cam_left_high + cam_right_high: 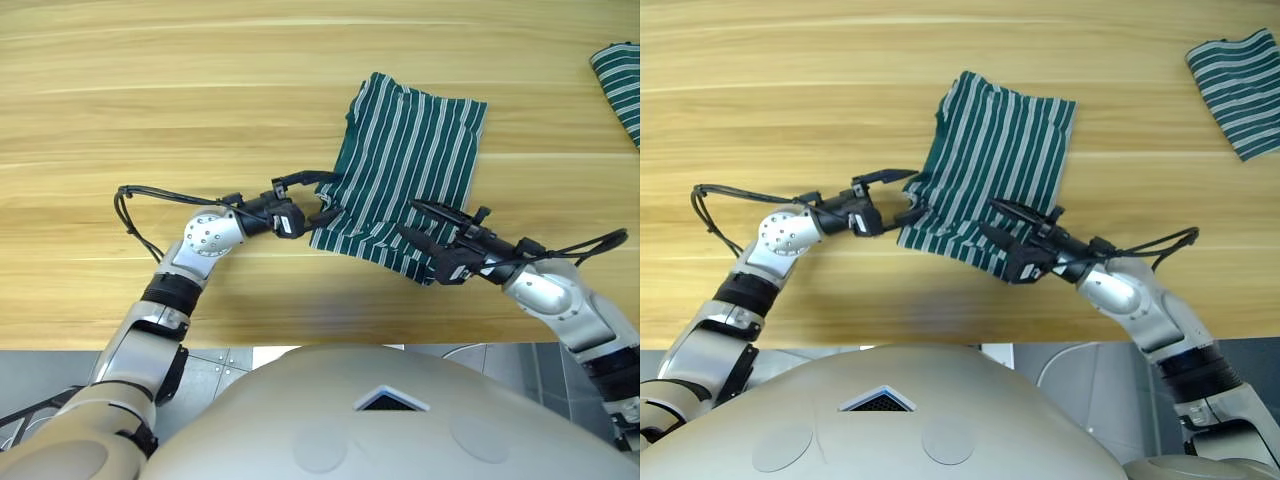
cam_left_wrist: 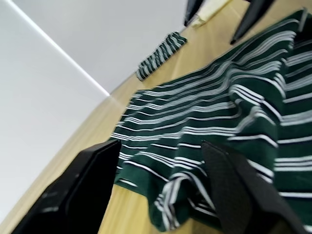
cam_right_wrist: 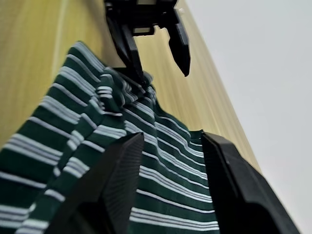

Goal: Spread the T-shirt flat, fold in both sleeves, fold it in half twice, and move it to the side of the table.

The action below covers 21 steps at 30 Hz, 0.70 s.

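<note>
Left eye view has the T-shirt (image 1: 415, 170) lying as a compact striped rectangle on the table (image 1: 150, 100), right of centre, its near edge slightly rumpled. It looks already folded down, so the step in hand is probably taking hold of that near edge, either for a last half-fold or to carry the shirt to the side; I cannot tell which. The left gripper (image 1: 328, 197) sits at the near-left corner with its jaws partly open, the bunched corner lying between the fingers (image 2: 83, 185) but not pinched. The right gripper (image 1: 408, 218) is over the near-right part of the edge, its jaws also apart and gripping nothing, cloth showing between its fingers (image 3: 117, 185). To do this well, each lower finger should slide under all the layers at the edge before the jaws come together, since catching only the top layer would peel the fold open. Both sides should grip at the same depth and lift together, so the rectangle stays square. A second striped cloth (image 1: 620, 85) lies at the far right, well apart.
</note>
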{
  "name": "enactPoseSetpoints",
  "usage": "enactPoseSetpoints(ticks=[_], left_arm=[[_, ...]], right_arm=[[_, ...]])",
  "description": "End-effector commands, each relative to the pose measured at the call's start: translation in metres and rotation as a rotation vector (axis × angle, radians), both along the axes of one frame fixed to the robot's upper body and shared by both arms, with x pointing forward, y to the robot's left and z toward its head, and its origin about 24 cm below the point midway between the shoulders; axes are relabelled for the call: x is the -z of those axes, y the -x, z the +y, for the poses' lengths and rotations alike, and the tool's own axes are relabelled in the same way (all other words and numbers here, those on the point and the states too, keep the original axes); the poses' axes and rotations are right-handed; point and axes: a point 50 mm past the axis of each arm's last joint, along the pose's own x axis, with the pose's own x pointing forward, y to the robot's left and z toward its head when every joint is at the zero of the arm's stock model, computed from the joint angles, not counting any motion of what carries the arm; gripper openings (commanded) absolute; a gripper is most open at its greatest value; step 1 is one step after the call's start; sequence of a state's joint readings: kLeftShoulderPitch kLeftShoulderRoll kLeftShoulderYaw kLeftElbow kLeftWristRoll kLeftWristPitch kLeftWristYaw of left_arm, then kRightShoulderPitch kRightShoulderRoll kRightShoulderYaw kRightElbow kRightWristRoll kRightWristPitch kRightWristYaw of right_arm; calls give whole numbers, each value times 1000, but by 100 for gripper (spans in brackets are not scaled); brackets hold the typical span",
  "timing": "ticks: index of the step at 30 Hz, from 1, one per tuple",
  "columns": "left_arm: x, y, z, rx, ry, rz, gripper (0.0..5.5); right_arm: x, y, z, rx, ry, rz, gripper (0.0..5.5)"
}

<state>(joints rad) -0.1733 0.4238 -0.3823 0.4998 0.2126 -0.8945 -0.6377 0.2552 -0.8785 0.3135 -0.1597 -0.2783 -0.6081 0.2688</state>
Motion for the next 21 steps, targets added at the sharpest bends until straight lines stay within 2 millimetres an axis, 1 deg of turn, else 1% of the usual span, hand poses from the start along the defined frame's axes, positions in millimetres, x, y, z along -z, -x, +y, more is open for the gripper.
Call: enactPoseSetpoints(ticks=[1, 5, 8, 10, 13, 16, 18, 21], left_arm=[[-18, -17, -7, -18, -1, -110, 306], [-41, -23, -11, -52, 63, -201, 306], [-49, -29, -17, -86, 83, -240, 306], [-51, -31, -19, -97, 84, -243, 306], [-41, -30, -23, -88, 12, -223, 306], [-13, -28, -19, -78, -165, -186, 306], [5, -19, -17, -33, -251, -146, 306], [20, -4, -16, 23, -295, -93, 306]], right_arm=[[6, 3, -6, 24, 56, 49, 217], [29, 10, -18, 84, 129, 148, 217], [39, 11, -25, 101, 184, 180, 217], [42, 13, -26, 89, 206, 192, 217], [44, 17, -24, 50, 225, 207, 217], [42, 28, -22, -17, 248, 238, 217], [39, 31, -28, -41, 281, 249, 217], [36, 25, -30, -55, 301, 233, 217]])
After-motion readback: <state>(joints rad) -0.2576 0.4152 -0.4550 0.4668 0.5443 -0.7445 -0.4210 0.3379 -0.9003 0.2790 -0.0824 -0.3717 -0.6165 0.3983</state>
